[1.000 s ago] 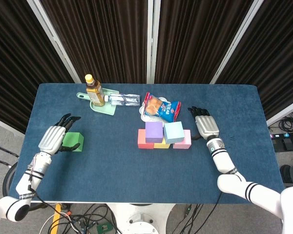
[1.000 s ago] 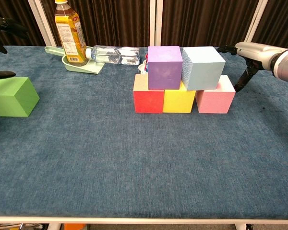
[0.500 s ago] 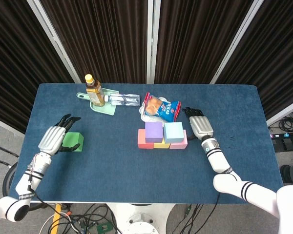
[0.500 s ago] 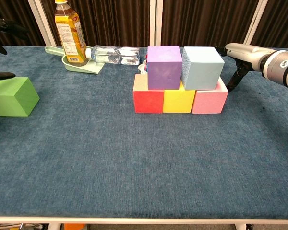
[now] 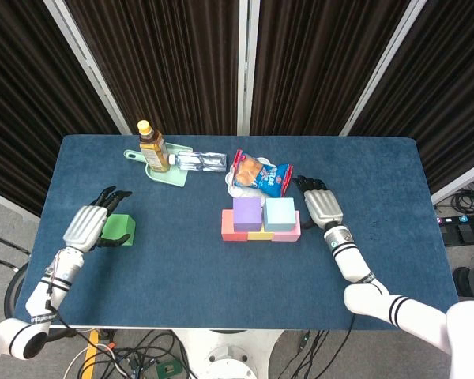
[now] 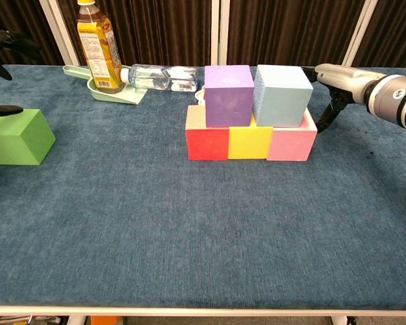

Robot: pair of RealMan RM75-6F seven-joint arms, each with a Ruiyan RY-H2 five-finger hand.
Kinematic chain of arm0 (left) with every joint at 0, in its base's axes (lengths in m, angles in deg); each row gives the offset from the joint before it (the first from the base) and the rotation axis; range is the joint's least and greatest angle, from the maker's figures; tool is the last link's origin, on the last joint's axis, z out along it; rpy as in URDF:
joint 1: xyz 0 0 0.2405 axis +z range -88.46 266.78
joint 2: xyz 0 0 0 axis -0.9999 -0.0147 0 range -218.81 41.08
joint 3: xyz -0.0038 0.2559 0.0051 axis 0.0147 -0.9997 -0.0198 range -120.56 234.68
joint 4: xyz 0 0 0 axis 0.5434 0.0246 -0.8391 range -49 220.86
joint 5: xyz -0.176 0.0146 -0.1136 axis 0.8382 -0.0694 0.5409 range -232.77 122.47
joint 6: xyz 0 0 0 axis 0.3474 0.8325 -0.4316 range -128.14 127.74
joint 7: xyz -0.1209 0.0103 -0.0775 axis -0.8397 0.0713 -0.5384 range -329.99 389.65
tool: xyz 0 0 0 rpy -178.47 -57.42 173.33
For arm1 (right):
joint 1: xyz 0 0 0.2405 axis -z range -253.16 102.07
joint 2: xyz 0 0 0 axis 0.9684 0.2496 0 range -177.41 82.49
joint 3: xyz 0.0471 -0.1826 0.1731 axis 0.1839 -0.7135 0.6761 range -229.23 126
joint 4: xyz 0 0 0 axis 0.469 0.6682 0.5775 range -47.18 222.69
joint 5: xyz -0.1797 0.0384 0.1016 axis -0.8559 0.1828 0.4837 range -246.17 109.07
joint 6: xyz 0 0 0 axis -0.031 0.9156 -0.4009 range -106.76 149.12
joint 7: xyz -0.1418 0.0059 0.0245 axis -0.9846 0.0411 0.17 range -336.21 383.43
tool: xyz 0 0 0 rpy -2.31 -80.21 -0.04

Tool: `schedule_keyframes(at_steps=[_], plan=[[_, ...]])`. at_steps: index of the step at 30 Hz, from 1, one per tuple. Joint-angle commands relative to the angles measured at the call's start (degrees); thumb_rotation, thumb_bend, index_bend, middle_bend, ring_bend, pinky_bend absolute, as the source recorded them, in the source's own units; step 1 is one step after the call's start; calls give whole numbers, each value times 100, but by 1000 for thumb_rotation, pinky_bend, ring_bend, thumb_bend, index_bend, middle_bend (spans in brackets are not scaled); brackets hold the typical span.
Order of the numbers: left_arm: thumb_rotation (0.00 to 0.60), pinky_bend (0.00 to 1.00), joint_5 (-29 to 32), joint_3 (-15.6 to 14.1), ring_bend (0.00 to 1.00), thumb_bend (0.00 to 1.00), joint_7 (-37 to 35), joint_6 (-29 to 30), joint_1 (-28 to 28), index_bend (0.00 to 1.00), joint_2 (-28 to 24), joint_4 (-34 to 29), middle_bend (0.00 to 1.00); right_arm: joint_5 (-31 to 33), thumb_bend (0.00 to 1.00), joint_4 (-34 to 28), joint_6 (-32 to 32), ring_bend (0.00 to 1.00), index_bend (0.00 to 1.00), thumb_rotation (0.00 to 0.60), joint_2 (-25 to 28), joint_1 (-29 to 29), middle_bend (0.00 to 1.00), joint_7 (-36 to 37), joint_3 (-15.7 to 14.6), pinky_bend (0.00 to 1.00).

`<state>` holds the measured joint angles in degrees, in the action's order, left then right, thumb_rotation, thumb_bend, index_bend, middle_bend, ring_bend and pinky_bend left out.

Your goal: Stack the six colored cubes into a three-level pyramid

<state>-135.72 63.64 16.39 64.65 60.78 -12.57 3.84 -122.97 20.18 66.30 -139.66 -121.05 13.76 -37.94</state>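
Head view: five cubes are stacked mid-table. The red cube [image 5: 229, 227], yellow cube [image 5: 259, 233] and pink cube [image 5: 289, 230] form the base, with the purple cube [image 5: 247, 212] and light blue cube [image 5: 280, 212] on them. The right hand [image 5: 319, 204] lies at the stack's 3 o'clock, fingers straight and holding nothing, against the pink cube's side. I judge it is squaring the base row. The green cube [image 5: 117, 230] sits well apart at 9 o'clock, near the table's [image 5: 221, 292] left edge, with the left hand [image 5: 90, 223] spread around it, not visibly gripping.

Chest view: the base cubes touch. The next move likely calls for gripping the green cube and carrying it over open cloth onto the top. A bottle [image 6: 97, 45] stands at 11 o'clock, clear of that path.
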Motion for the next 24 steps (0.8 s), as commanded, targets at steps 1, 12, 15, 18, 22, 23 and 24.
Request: schedule_keyframes(at_steps=[1,12,15,18,22,23,24], plan=[[600,259,-3,2,9,183,0,5,1,114,-5,-8,119,-18,48,-19,28,0,0,600,20,12,0,7,8,0],[600,259,-1,2,9,183,37,-9,-10,114,9,-25,120,8,47,-251,81,0,0,600,277,114,0,21,23,0],[600,259,8,14,9,182,29,-15,-16,114,10,-30,120,4,46,-546,57,0,0,600,529,139,5,0,35,0],[600,259,-1,12,9,183,6,-43,-31,114,-11,-53,120,85,46,-1042,-47,0,0,600,996,149,17,-151,16,0],[600,260,-10,14,9,183,5,-58,-44,114,-35,-98,120,470,39,-1861,-276,0,0,600,1757,118,27,-386,3,0],[600,259,-14,16,9,183,12,-56,-49,114,-36,-114,120,573,36,-2084,-314,0,0,600,1951,104,29,-427,0,0],[600,259,-17,18,9,183,20,-55,-52,114,-36,-126,120,638,34,-2231,-333,0,0,600,2072,93,29,-450,-2,0]])
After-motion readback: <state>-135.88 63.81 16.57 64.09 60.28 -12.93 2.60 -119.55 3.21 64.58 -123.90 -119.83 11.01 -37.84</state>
